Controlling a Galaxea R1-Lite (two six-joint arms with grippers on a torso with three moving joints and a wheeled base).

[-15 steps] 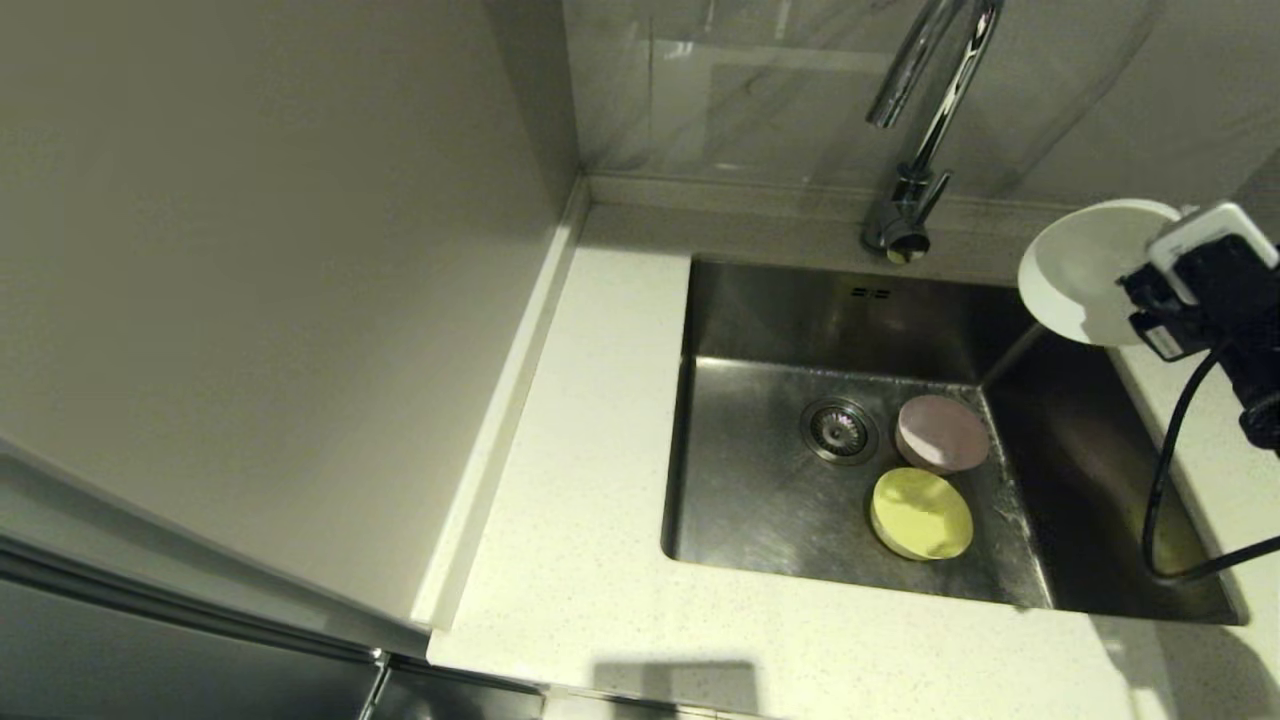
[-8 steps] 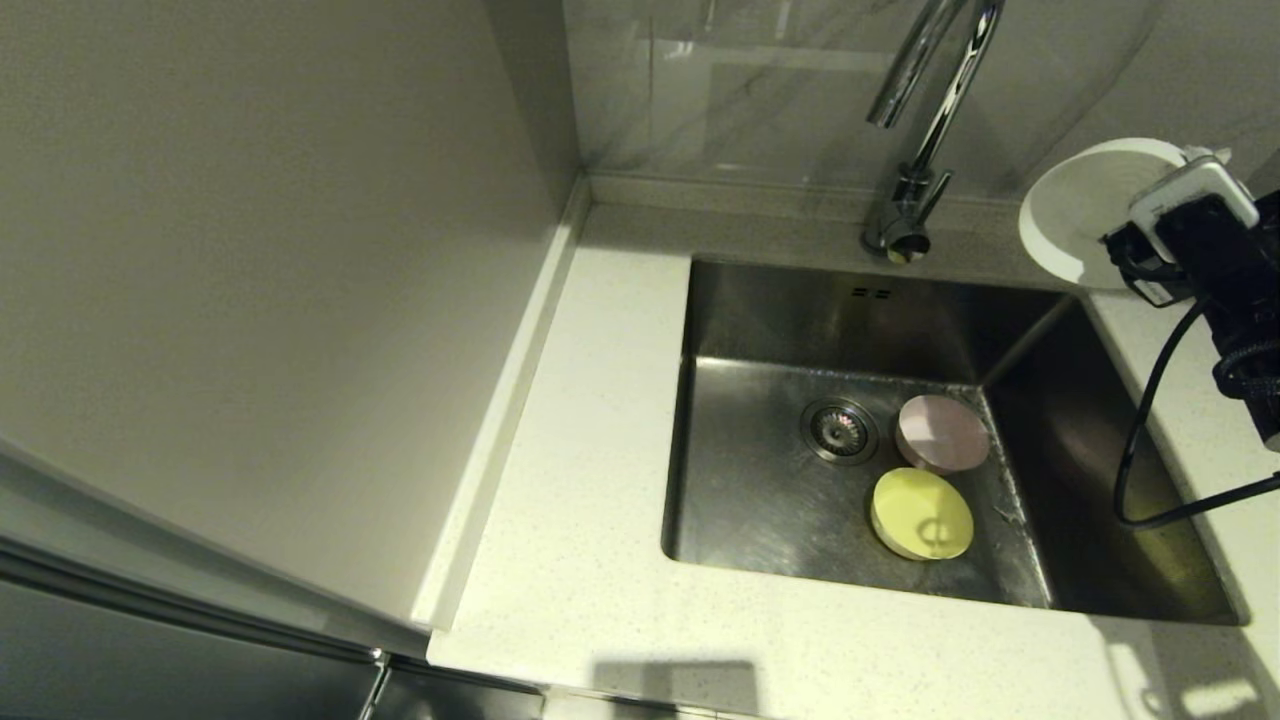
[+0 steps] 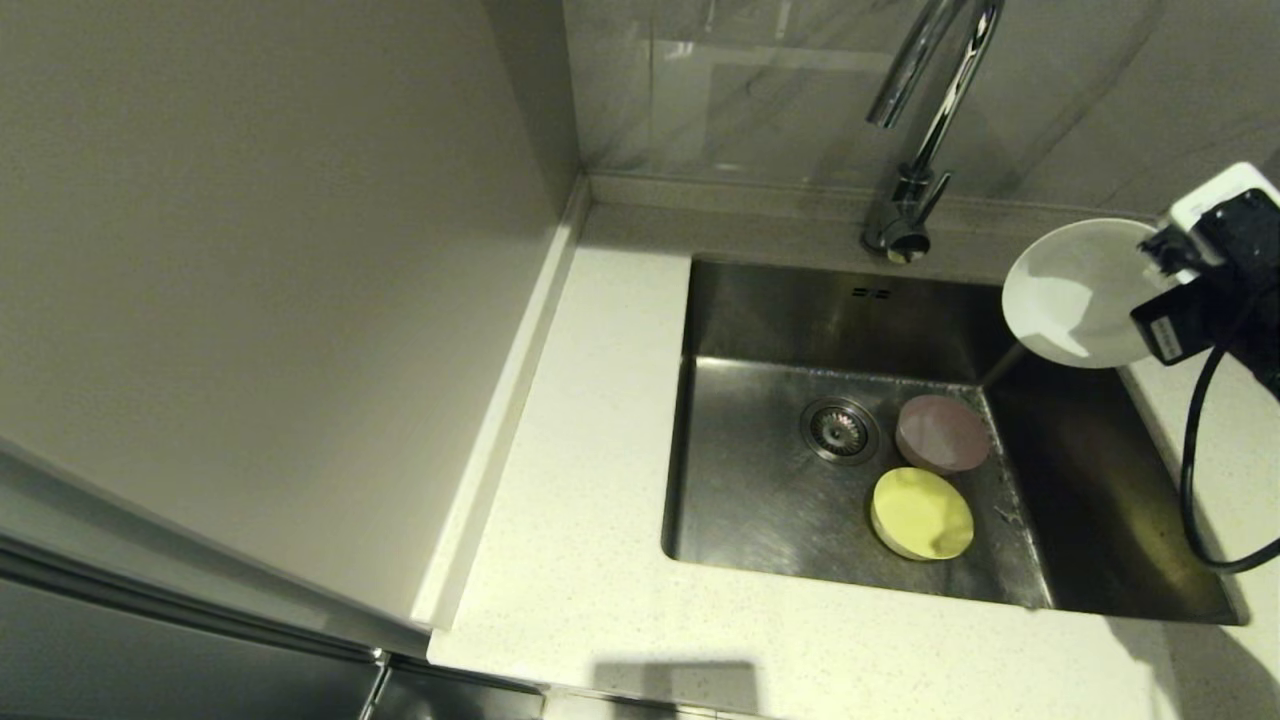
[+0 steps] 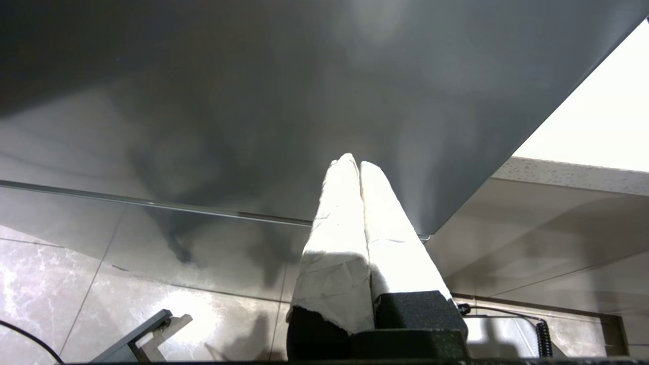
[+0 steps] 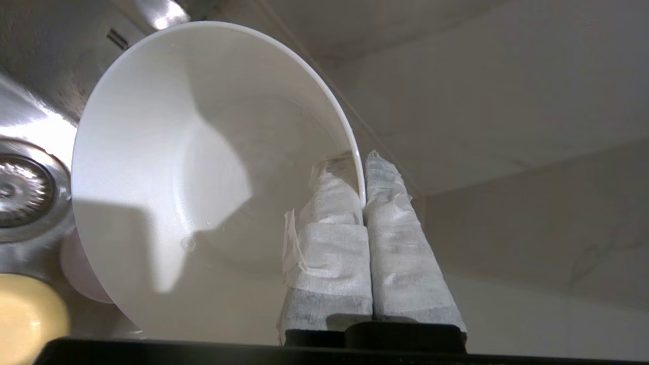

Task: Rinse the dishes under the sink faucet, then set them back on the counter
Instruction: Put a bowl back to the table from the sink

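My right gripper [image 5: 359,167] is shut on the rim of the white bowl [image 3: 1075,292] [image 5: 203,167], one taped finger inside it and one outside. The bowl hangs tilted in the air over the sink's [image 3: 760,310] back right corner, its hollow facing left. A pale pink bowl [image 3: 940,432] and a pale yellow bowl [image 3: 921,513] lie on the basin floor, right of the drain strainer [image 3: 838,428]. The chrome faucet [image 3: 925,110] rises behind the sink, left of the white bowl. My left gripper [image 4: 353,163] is shut on nothing, parked low beside a dark cabinet, out of the head view.
The speckled counter [image 3: 590,480] runs left of and in front of the sink, with a narrow strip [image 3: 1225,450] on its right. A wall panel [image 3: 250,250] closes the left side. My right arm's black cable [image 3: 1195,500] loops over the sink's right edge.
The right gripper with the white bowl rose toward the back wall, then came down and forward again; the bowl now hangs lower over the sink's back right corner. The pink and yellow bowls stayed put.
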